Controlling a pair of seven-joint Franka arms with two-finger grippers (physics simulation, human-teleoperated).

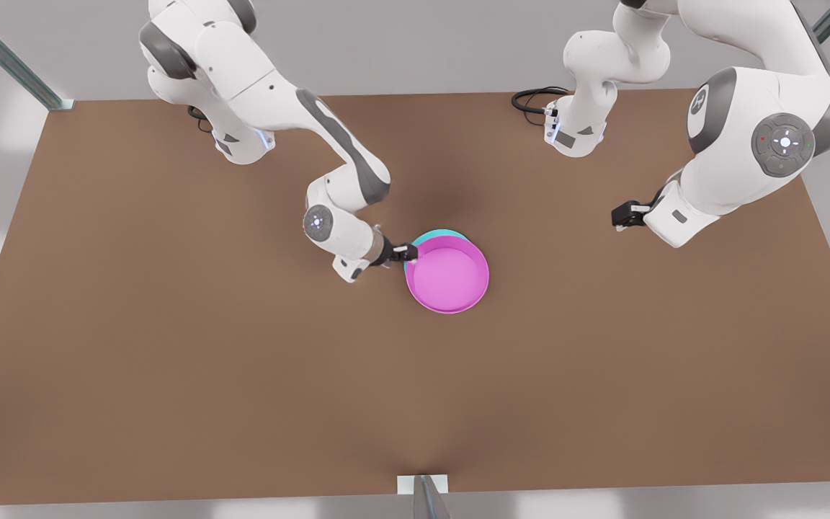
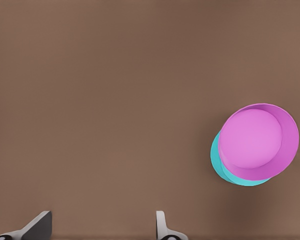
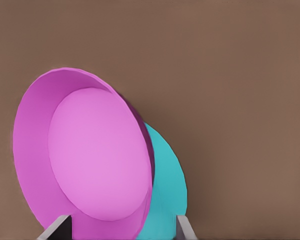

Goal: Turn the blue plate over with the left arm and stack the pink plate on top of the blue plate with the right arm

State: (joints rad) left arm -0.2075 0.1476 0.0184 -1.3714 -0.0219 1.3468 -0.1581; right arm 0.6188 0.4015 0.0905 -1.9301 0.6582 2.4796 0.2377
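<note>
- The desk point(image 1: 170, 346) was a broad brown surface that carried both plates near its middle.
- The right arm point(image 1: 343, 158), on the front view's left, reached down towards the plates with its wrist low over the desk.
- The left arm point(image 1: 739, 158), on the front view's right, waited raised and well apart from the plates.
- The pink plate point(image 1: 448, 279) sat open side up on top of the blue plate, shifted a little off centre; the right wrist view showed its rim and flat bottom close by point(image 3: 90, 155).
- The blue plate point(image 1: 438, 236) lay beneath it on the desk, showing as a crescent at the far edge, and as a similar crescent in the left wrist view point(image 2: 221, 162).
- The right gripper point(image 1: 408, 252) was at the pink plate's rim on the front view's left, fingers spread wide with the rim between them.
- The left gripper point(image 1: 620, 216) hung above bare desk, fingers point(image 2: 161, 225) set wide and holding nothing.
</note>
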